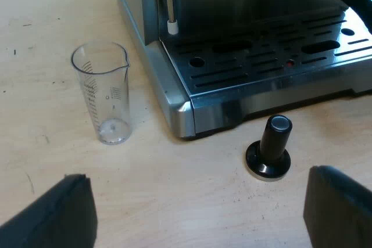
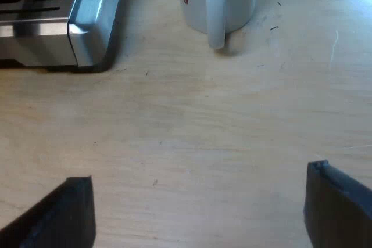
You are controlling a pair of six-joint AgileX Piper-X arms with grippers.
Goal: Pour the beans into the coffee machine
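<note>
Hovering above the desk (image 1: 35, 27) with the left fingers (image 1: 52, 216) spread wide apart, nothing between them. Ahead and to the left: the measuring glass (image 1: 100, 92), upright on the wood, near the front corner of the coffee machine (image 1: 232, 100) but not touching it. Looks empty: clear wall and clear bottom, no beans to be made out. Closer in, a tamper (image 1: 268, 155) with a black knob, standing just in front of the drip tray (image 1: 273, 56).

Same story at the right fingers (image 2: 343, 213): wide apart, empty, over bare desk, with a white mug (image 2: 232, 4) and another corner of the machine beyond.

What could go wrong:
- Tipping the glass by closing off-centre or catching its rim. Tall, narrow and probably light, with nothing inside to steady it.
- Knocking it against the machine's metal corner, so close by.
- Clipping the tamper on the way in and sending it rolling.
- Pouring nothing at all, if the glass really is as empty as it looks.
- Squeezing smooth clear plastic too softly and letting it slip during the lift.

As for writing: graduation lines and small figures down the side of the glass, too fine to read. Red letters on the mug, cut off and not legible. No brand name to be read on the machine.
</note>
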